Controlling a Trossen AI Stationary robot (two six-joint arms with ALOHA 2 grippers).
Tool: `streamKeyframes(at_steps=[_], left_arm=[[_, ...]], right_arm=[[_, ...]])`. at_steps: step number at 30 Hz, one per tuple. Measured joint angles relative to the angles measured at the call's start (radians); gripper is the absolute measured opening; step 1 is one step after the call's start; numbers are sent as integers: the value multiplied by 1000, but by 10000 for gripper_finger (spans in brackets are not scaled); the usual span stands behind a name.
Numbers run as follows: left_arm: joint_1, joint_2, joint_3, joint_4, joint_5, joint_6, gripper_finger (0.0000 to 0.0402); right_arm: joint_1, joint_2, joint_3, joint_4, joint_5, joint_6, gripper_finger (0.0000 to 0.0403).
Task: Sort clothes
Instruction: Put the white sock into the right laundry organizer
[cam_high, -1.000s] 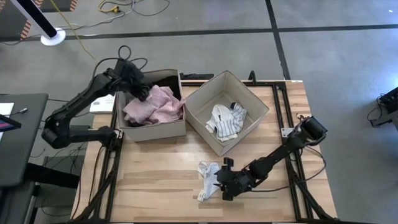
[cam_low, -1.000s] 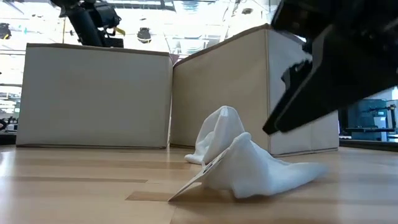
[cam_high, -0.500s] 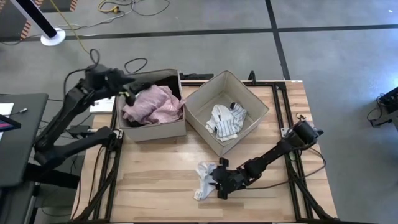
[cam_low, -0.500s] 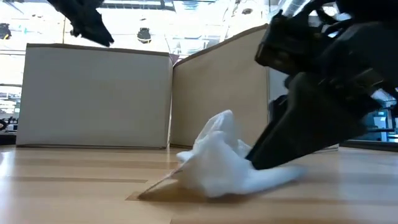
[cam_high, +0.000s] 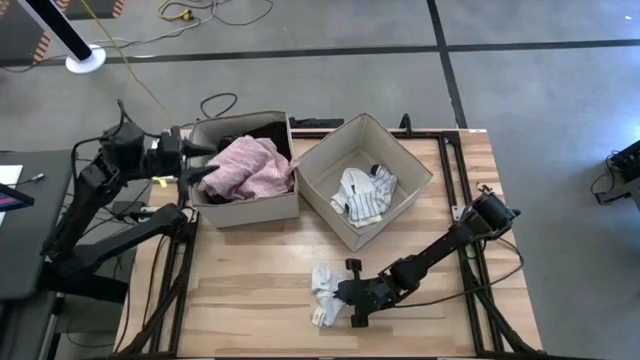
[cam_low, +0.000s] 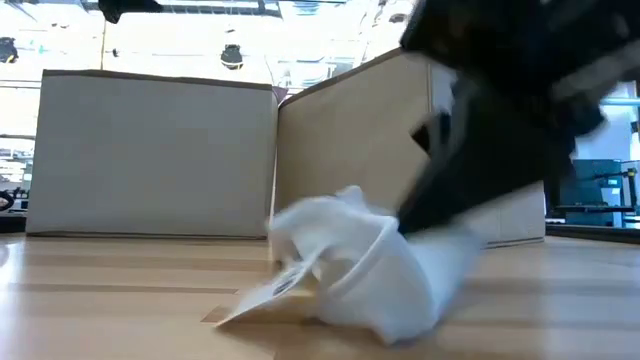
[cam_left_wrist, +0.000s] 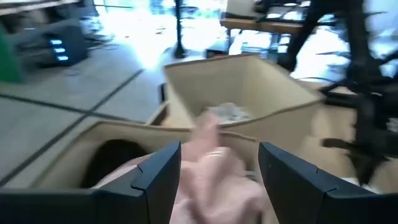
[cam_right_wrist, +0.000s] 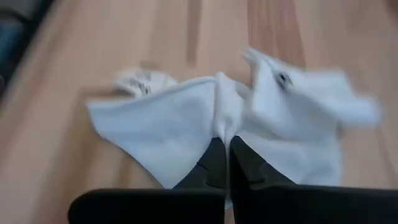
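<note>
— White cloth: held, or loose?

— Held. Right gripper (cam_high: 338, 293) pressed low to the wooden table (cam_high: 240, 290), fingers (cam_right_wrist: 214, 163) drawn together on a fold of the small white garment (cam_high: 324, 292). Same pinch visible from the right wrist: dark fingertips meeting at the middle crease, fabric spreading to either side of them.

— And outward from that gripper?

— Garment bunched directly ahead of the fingertips, lying on the boards, with a small tag (cam_low: 262, 295) poking from its edge. Beyond the gripper, the nearer beige box (cam_high: 403, 161), holding a striped white-grey piece (cam_high: 362, 194). Farther still, touching that box at a corner, the second beige box (cam_high: 243, 211), filled with a pink garment (cam_high: 248, 168) lying over something dark.

— Other arm?

— Left gripper (cam_high: 192, 156) raised at the outer rim of the pink-filled box, well apart from the right gripper. Fingers (cam_left_wrist: 158, 173) spread, gripping nothing, seen from the left wrist with the pink fabric showing between them.
</note>
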Motion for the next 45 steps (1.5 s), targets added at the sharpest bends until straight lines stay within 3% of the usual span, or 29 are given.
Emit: streamKeyframes(at_steps=[14, 19, 31, 36, 45], left_arm=[[-146, -6, -1, -58, 168, -19, 210], [-216, -6, -82, 27, 192, -82, 210], [-459, 22, -389, 620, 189, -248, 210], [-579, 111, -432, 778, 134, -255, 225], [-777, 328, -436, 1019, 48, -263, 287]], right_arm=[[0, -102, 140, 9, 24, -229, 1], [-9, -137, 175, 11, 37, -310, 1], [-86, -184, 305, -70, 59, -445, 0], [-118, -185, 385, -146, 88, -503, 0], [-175, -186, 465, -201, 95, -553, 0]])
